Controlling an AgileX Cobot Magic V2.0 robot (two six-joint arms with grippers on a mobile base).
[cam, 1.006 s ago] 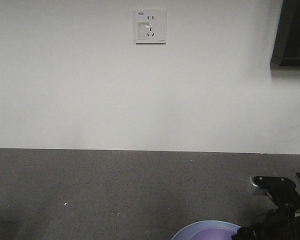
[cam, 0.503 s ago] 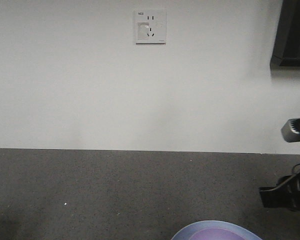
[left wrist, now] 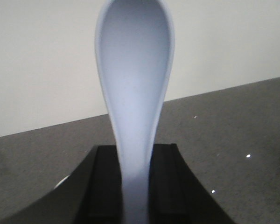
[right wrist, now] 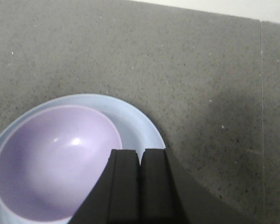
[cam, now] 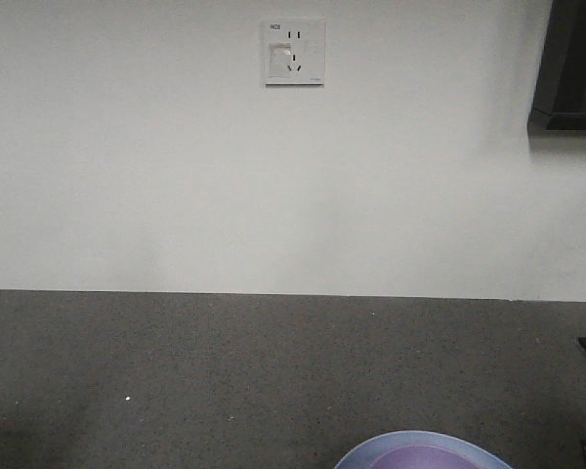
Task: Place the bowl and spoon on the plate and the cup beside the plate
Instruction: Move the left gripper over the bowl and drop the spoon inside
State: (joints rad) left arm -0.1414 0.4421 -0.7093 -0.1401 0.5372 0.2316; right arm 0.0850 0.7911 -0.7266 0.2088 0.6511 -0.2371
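Left gripper [left wrist: 135, 156] clamped on spoon [left wrist: 135, 70] handle, scoop out front. Dark speckled countertop [cam: 176, 371]; white wall [cam: 127, 176], 1 socket [cam: 294, 51]. Bowl [right wrist: 51, 163] sits in plate [right wrist: 140, 123]. Right gripper [right wrist: 140, 155] pinched together, empty, over plate rim.

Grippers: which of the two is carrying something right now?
The left gripper: its jaws clamp the handle of the pale blue spoon. The right gripper has its jaws shut on nothing, above the plate rim.
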